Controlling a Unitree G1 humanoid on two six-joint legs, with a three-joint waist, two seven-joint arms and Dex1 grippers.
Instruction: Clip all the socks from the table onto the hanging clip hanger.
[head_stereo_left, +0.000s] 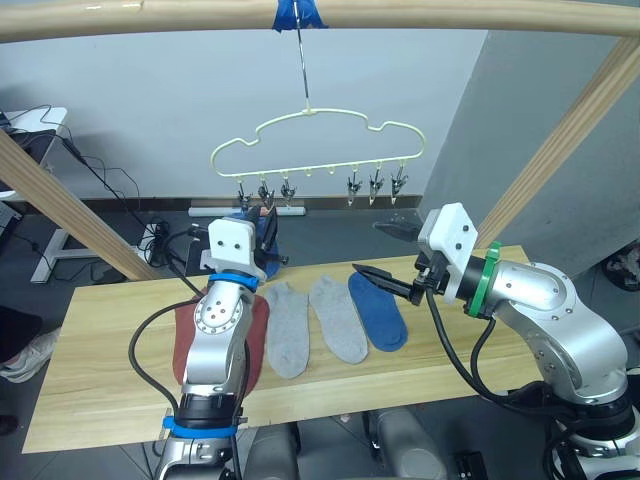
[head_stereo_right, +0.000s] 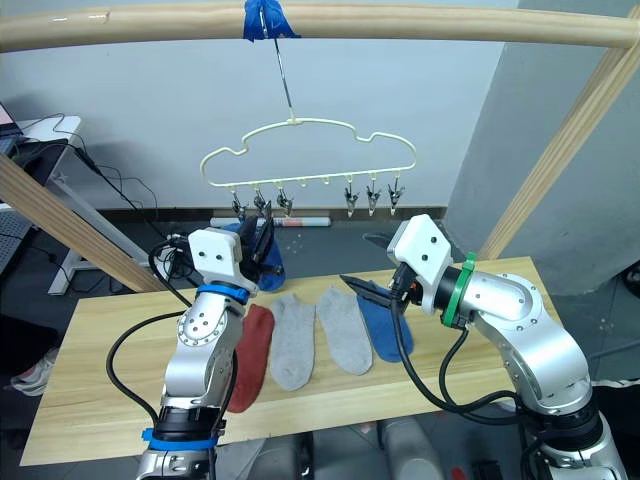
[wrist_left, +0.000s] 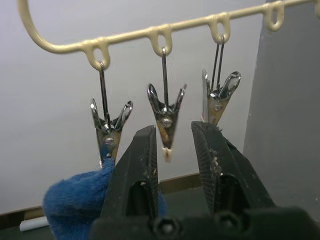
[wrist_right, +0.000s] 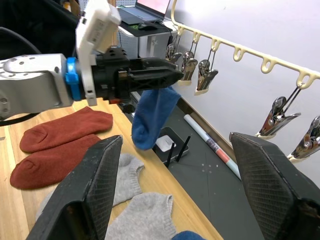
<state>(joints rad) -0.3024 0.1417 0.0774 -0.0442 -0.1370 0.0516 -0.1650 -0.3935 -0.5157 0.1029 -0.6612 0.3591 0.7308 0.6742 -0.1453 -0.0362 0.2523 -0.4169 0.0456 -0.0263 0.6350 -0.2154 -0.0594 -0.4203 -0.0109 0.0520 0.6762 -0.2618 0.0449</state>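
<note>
Up at the clip hanger (head_stereo_left: 315, 150), left gripper (wrist_left: 172, 150) raised, fingers slightly parted around the middle clip (wrist_left: 166, 112) of three, gripping nothing. Blue sock (wrist_right: 152, 117) hanging from the neighbouring clip (wrist_left: 109, 125). Right gripper (head_stereo_left: 372, 278) spread wide, empty, hovering over the second blue sock (head_stereo_left: 378, 312) on the table (head_stereo_left: 100, 370). Beside it, two grey socks (head_stereo_left: 315, 325) and two red socks (wrist_right: 57, 147). No legible writing anywhere.
</note>
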